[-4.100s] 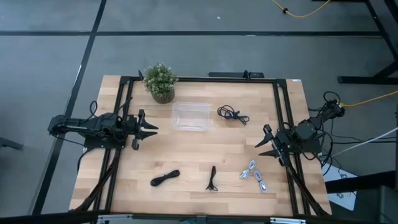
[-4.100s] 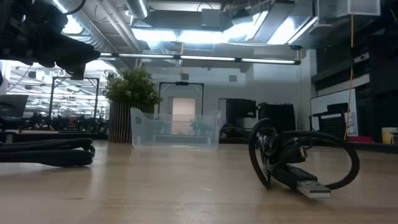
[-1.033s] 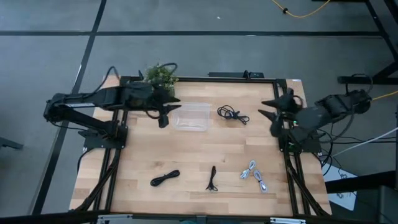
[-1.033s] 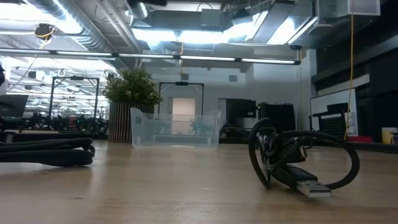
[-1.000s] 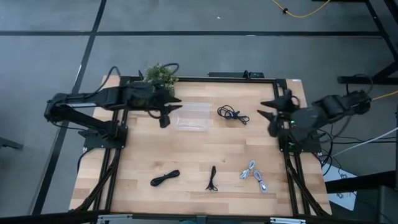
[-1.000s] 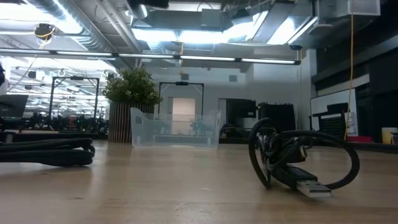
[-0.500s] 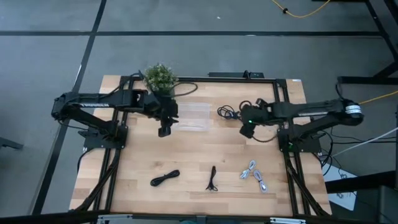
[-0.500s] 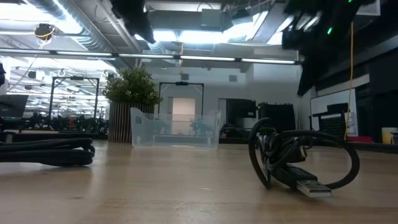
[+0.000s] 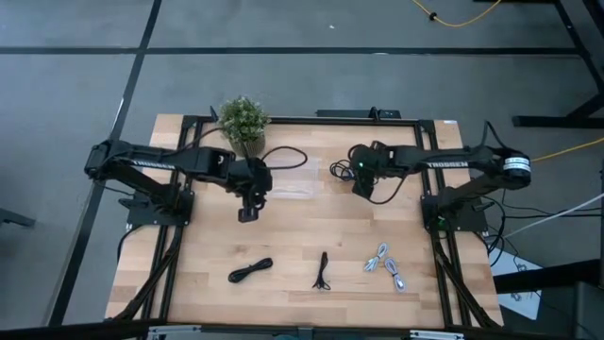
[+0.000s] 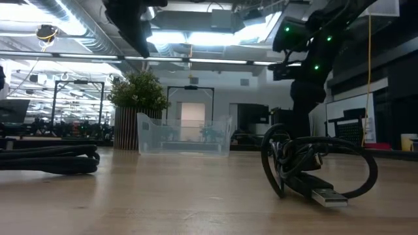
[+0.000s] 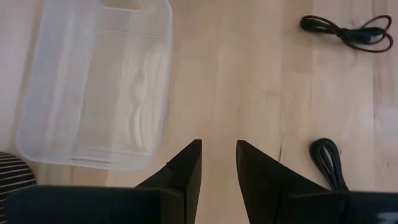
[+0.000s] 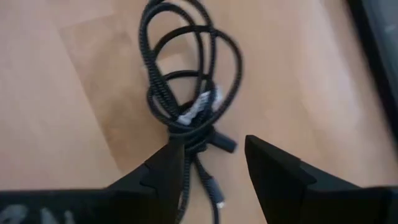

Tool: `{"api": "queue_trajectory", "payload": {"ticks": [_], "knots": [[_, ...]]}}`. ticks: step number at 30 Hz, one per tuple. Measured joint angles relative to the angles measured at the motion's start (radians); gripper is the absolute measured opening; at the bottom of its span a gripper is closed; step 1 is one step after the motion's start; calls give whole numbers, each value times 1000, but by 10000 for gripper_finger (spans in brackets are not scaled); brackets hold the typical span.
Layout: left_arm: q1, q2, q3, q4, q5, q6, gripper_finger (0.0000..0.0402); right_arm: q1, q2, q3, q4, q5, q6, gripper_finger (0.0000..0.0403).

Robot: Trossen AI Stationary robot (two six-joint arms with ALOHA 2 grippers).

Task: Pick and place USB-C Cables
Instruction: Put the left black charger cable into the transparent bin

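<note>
Now the right gripper [image 12: 211,165] hangs, fingers spread, above a coiled black cable [image 12: 189,87].
It looks light and floppy; best pinched at the knotted middle. Left gripper [image 11: 217,165] waits, fingers slightly apart.

Table [image 9: 311,241] of pale, matt, planked wood with visible grain. Container [image 11: 93,81] near the far edge of clear, smooth, faintly glossy plastic. Black cable [image 12: 186,93] with a braided, woven-looking jacket and silvery metallic plugs. Light grey cable [image 9: 385,266] near the front edge with silvery ends. Gripper fingers [image 11: 186,171] of matt black plastic.
</note>
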Motion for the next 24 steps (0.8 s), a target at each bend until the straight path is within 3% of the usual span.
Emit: {"api": "queue_trajectory", "payload": {"ticks": [3,9,17,20,24], "knots": [[-19,6,0,-8,0,0,93,-35,21,0,18,-79,-26,174],[-51,4,0,-5,-5,0,93,-68,36,0,19,-126,10,174],[-101,13,0,-28,17,-101,93,-24,36,0,-178,-303,426,174],[-132,27,-3,-32,14,-200,93,28,36,-2,-264,-289,485,174],[-173,71,-32,-40,-36,-183,93,110,35,-4,-301,-238,531,174]]}}
